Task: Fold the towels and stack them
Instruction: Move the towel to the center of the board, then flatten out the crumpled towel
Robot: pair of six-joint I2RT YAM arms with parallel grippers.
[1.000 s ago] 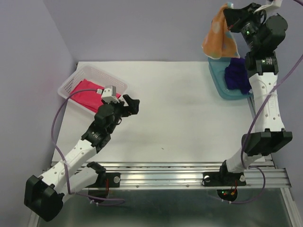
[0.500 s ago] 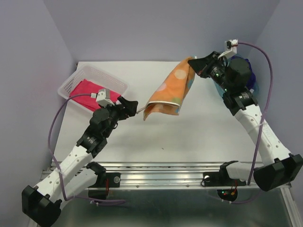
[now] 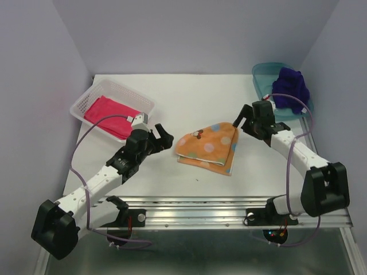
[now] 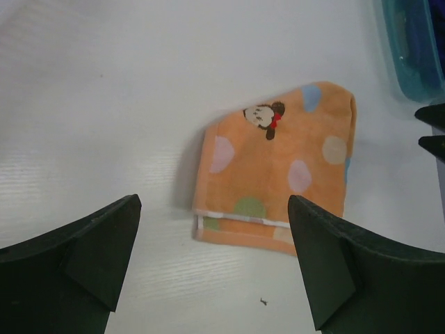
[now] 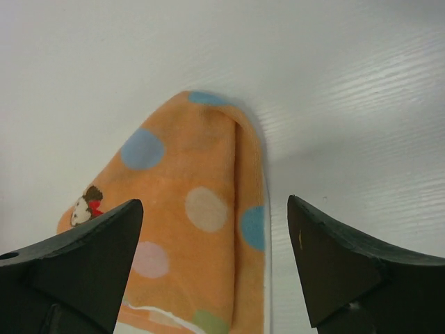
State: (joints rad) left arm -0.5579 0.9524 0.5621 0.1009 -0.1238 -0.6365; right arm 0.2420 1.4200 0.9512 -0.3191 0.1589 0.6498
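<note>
Overhead, the orange towel (image 3: 207, 148) lies loosely doubled on the table (image 3: 189, 97) between the two arms. Its long axis runs left to right and its white-trimmed hem faces the arm bases. The right gripper (image 3: 241, 120), jaws apart and holding nothing, sits just beside the towel's far right corner. The left gripper (image 3: 163, 133), also spread wide and empty, waits just off the left edge, and the right one is plainly the nearer. The pink towel (image 3: 109, 114) rests in the white basket (image 3: 92, 94) at far left, and the purple towel (image 3: 289, 89) is bunched in the teal tray (image 3: 261, 77) at far right.

From the left wrist, the orange cloth lies straight ahead between the dark fingers (image 4: 76, 257), hem nearest, with two layers showing at that edge. The tray is cut off at the upper right, and the basket is out of sight.

From the right wrist, the towel's rounded corner sits between the spread fingers (image 5: 348, 257), a fold ridge along its right side, and the rest runs off the bottom of the frame. The tips do not touch the cloth. The layers look unsquared, so any further fold probably starts from a corner.
</note>
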